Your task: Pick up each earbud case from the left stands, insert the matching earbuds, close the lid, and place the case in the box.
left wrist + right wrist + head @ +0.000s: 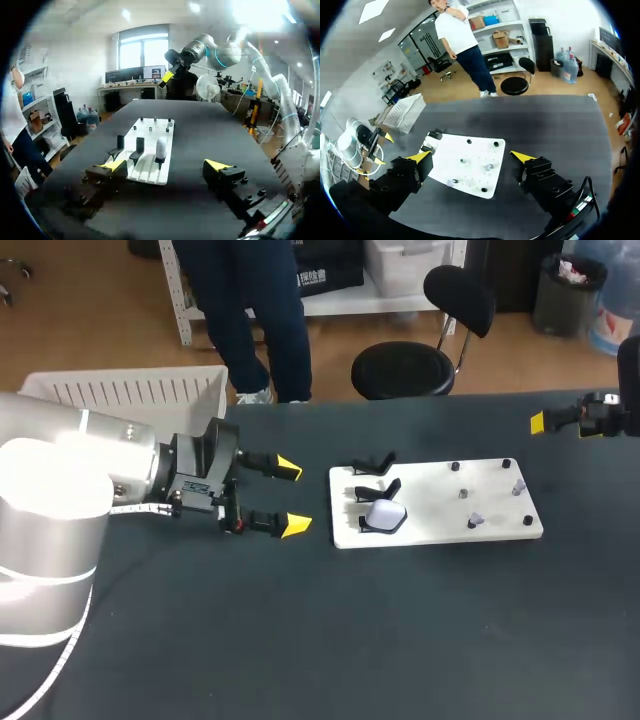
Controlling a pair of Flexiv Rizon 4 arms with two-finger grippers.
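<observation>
A white earbud case stands on the nearest of three black stands at the left end of a white board; the other two stands are bare. Small earbuds lie among black pegs on the board's right half. My left gripper hovers just left of the board, open and empty. In the left wrist view the left gripper faces the case straight ahead. My right arm sits at the far right edge. The right gripper is open and empty, above the bare table beyond the board's right end.
A white ribbed box stands at the table's back left corner, behind my left arm. The table top is dark cloth; a white cable trails along its near left side.
</observation>
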